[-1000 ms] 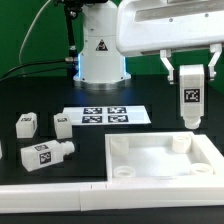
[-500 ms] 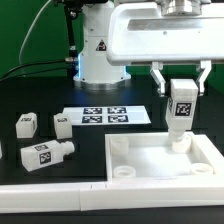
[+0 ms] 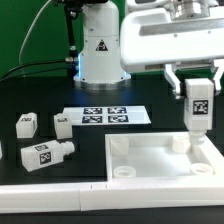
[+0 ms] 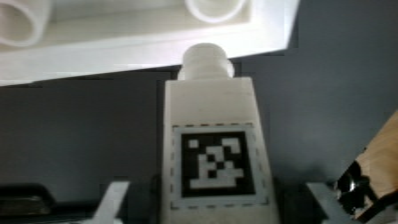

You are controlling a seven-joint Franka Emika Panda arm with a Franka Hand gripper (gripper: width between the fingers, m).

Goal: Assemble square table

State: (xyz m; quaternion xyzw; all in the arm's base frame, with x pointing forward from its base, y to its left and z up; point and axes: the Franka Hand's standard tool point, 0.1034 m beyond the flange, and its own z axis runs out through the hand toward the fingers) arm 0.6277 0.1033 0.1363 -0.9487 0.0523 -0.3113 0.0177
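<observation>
One short white blocky leg (image 3: 198,112) with a black-and-white tag hangs upright at the frame's right, clamped in the downward-pointing two-finger gripper (image 3: 198,90), near the white square plastic plate's (image 3: 140,143) rear corner socket (image 3: 178,142). Three more legs (image 3: 27,123) (image 3: 62,124) (image 3: 48,155) lie lower left on the black table (image 3: 30,95).

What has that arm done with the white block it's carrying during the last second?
The gripper, shut on one leg, swung it toward the exterior view's left, tilted, nearer the square plate's far socket, then back toward the exterior view's right, upright. Nothing was let go. The three loose legs, the marker board and the plate stayed put.
</observation>
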